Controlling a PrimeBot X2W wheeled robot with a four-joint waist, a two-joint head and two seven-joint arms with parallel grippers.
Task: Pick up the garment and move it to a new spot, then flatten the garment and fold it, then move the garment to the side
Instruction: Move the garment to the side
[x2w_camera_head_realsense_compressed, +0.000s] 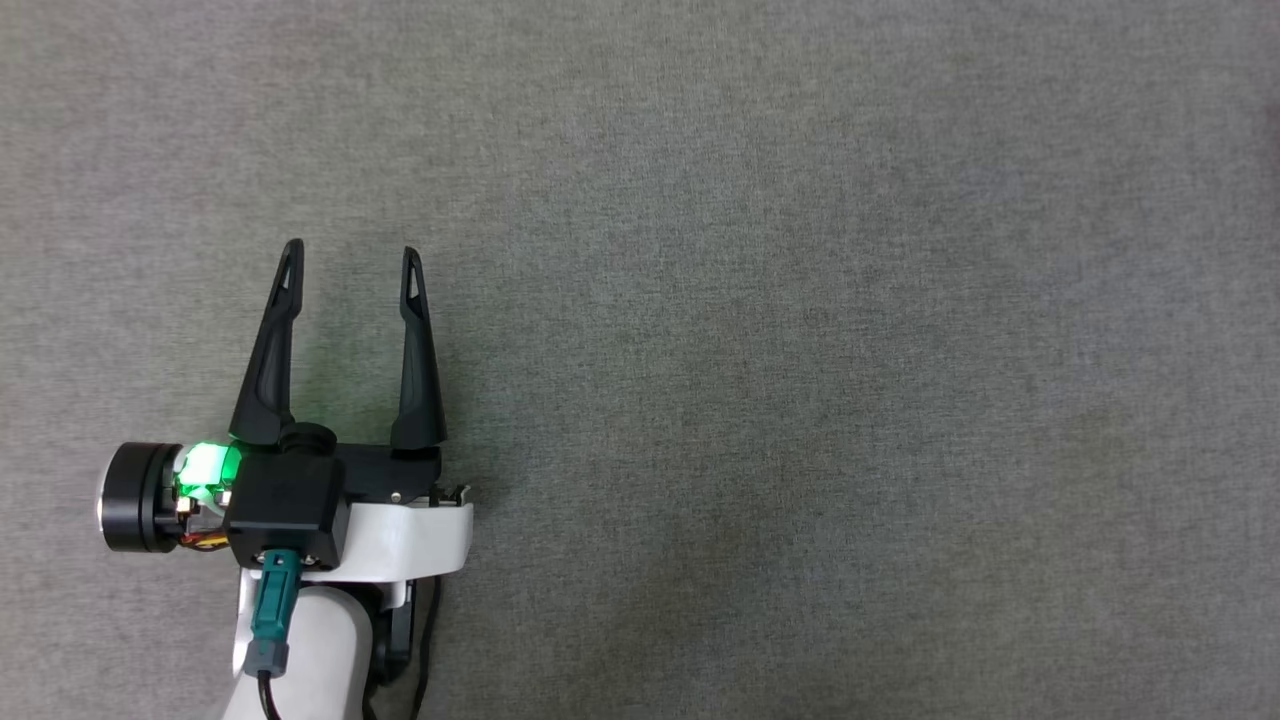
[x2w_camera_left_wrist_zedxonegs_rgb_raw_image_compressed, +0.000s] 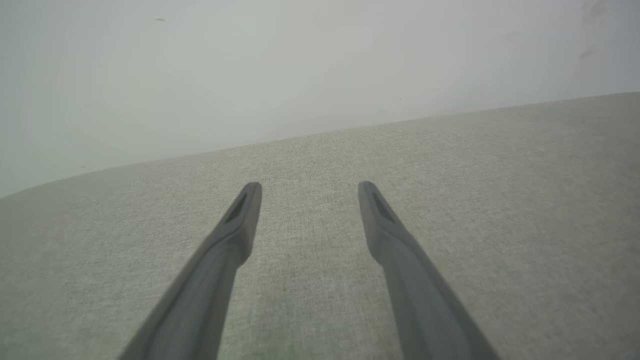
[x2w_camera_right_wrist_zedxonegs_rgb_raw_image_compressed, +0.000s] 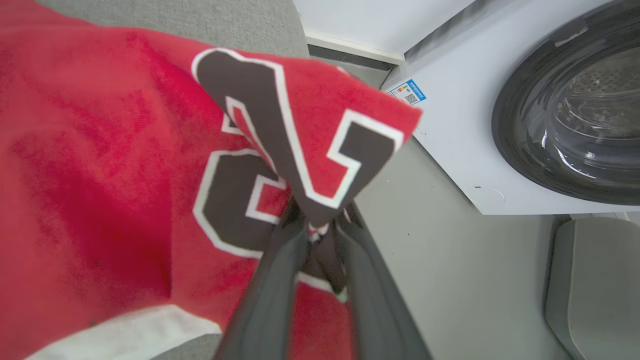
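The right hand (x2w_camera_right_wrist_zedxonegs_rgb_raw_image_compressed: 322, 225) pinches just a small bunch of the garment (x2w_camera_right_wrist_zedxonegs_rgb_raw_image_compressed: 125, 165), whose rest sprawls over the grey fabric surface (x2w_camera_right_wrist_zedxonegs_rgb_raw_image_compressed: 240, 20) near the washing machine (x2w_camera_right_wrist_zedxonegs_rgb_raw_image_compressed: 450, 150), so this thin hold could slip under the cloth's weight, while the left hand (x2w_camera_head_realsense_compressed: 352, 250) hovers spread wide.

The shirt (x2w_camera_right_wrist_zedxonegs_rgb_raw_image_compressed: 100, 165) runs off the left edge and hides the right gripper's (x2w_camera_right_wrist_zedxonegs_rgb_raw_image_compressed: 316, 225) fingertips; the washer's (x2w_camera_right_wrist_zedxonegs_rgb_raw_image_compressed: 450, 150) label (x2w_camera_right_wrist_zedxonegs_rgb_raw_image_compressed: 409, 93) is too small to read.
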